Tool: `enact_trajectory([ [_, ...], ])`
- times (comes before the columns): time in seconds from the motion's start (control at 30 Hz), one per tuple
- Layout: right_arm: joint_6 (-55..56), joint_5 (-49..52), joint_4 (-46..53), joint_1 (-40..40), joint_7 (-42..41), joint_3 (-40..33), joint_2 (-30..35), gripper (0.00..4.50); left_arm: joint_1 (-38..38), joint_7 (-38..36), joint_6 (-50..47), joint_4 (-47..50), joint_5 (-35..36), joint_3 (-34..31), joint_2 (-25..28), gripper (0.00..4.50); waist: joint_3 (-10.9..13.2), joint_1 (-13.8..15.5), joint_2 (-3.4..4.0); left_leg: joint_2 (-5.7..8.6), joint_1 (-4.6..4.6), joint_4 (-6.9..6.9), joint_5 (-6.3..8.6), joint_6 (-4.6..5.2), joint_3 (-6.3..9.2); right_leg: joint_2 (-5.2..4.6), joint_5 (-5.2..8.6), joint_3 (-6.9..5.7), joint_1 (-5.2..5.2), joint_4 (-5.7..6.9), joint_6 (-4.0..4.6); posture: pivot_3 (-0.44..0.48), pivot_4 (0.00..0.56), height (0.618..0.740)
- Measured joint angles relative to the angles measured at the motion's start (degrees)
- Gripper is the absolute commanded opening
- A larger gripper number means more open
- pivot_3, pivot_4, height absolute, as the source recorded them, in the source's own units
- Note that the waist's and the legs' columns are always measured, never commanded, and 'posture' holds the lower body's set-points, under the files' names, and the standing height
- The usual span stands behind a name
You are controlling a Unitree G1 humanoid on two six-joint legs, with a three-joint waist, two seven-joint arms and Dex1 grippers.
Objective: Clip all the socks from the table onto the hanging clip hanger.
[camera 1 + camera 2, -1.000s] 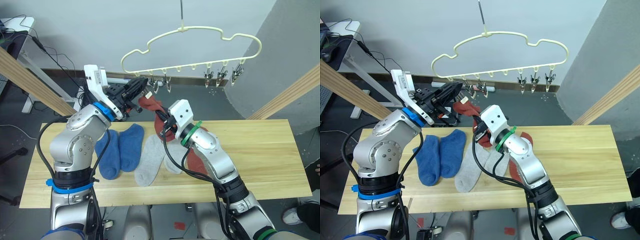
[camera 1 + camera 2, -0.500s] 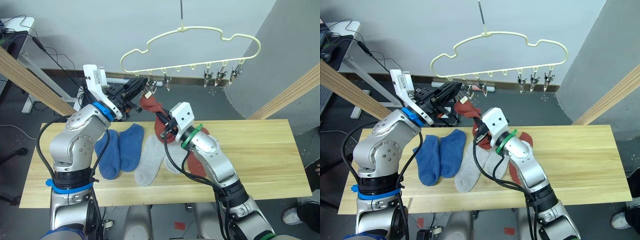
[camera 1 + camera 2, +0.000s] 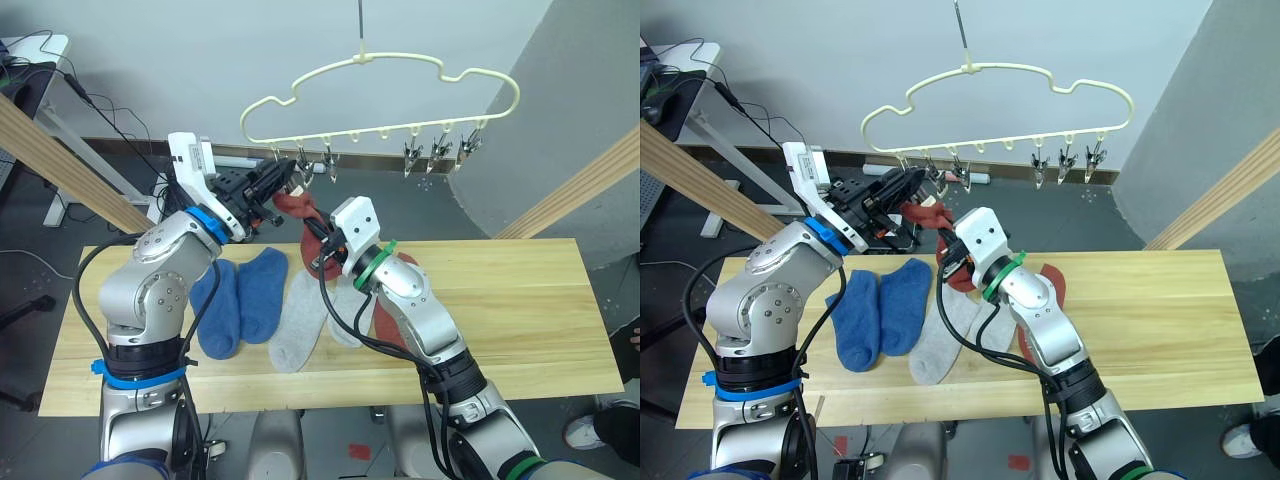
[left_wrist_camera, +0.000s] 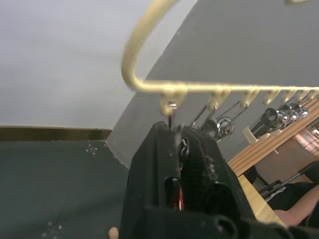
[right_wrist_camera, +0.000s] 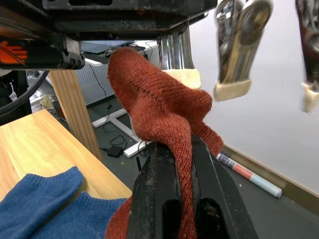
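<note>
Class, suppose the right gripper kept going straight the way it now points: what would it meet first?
Most likely the left gripper pinching the end metal clip just ahead of the rust red sock that the right gripper holds; depth is hard to judge.

The left hand (image 4: 178, 149) holds still with its two black fingers (image 4: 154, 164) pressed close together around a small metal clip (image 4: 171, 115) that hangs from the pale yellow clip hanger (image 4: 144, 59). More clips (image 4: 219, 127) trail off beside the hand, and a strip of wooden counter (image 4: 251, 191) lies beyond them.
</note>
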State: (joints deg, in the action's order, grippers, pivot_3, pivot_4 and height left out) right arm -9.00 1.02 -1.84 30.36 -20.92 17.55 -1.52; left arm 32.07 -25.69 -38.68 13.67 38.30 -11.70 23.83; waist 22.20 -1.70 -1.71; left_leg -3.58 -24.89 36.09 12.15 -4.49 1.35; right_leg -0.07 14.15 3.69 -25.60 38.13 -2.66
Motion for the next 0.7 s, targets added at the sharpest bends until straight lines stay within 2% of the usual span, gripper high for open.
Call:
enact_trajectory([
  [0.3,0.8,-0.2,-1.8,1.6,-0.4,0.0,-0.1,0.0,-1.0,-1.1,-0.2,0.0,0.0,0.0,1.6,4.47,0.0,0.0,0.0,0.0,0.01,0.01,-0.01,-0.01,0.0,0.0,-0.01,0.0,0.0,0.03,0.02,-0.012,0.376,0.74],
  [0.4,0.6,-0.2,-2.0,1.8,-0.9,0.2,-0.1,0.81,-1.9,-1.4,0.1,0.5,-0.3,0.1,2.2,4.5,0.0,0.0,-0.01,-0.01,0.01,0.01,-0.01,-0.01,0.0,0.0,-0.01,-0.01,0.0,0.03,0.02,-0.007,0.375,0.74],
  [0.6,-3.0,-1.6,-1.9,1.7,-4.0,3.3,1.7,2.92,-4.3,-1.8,2.2,0.8,-3.0,0.2,4.0,4.5,0.0,0.0,-0.02,-0.01,0.01,0.02,0.0,0.01,0.02,0.0,-0.02,-0.03,0.0,0.07,0.03,-0.008,0.374,0.74],
  [0.7,-4.0,-2.2,-1.8,1.6,-4.7,4.4,2.5,2.92,-4.7,-2.1,3.8,1.5,-4.0,0.2,4.0,4.5,0.0,0.0,-0.02,0.0,0.01,0.03,0.0,0.01,0.02,0.0,-0.02,-0.03,0.0,0.09,0.04,-0.006,0.373,0.74],
])
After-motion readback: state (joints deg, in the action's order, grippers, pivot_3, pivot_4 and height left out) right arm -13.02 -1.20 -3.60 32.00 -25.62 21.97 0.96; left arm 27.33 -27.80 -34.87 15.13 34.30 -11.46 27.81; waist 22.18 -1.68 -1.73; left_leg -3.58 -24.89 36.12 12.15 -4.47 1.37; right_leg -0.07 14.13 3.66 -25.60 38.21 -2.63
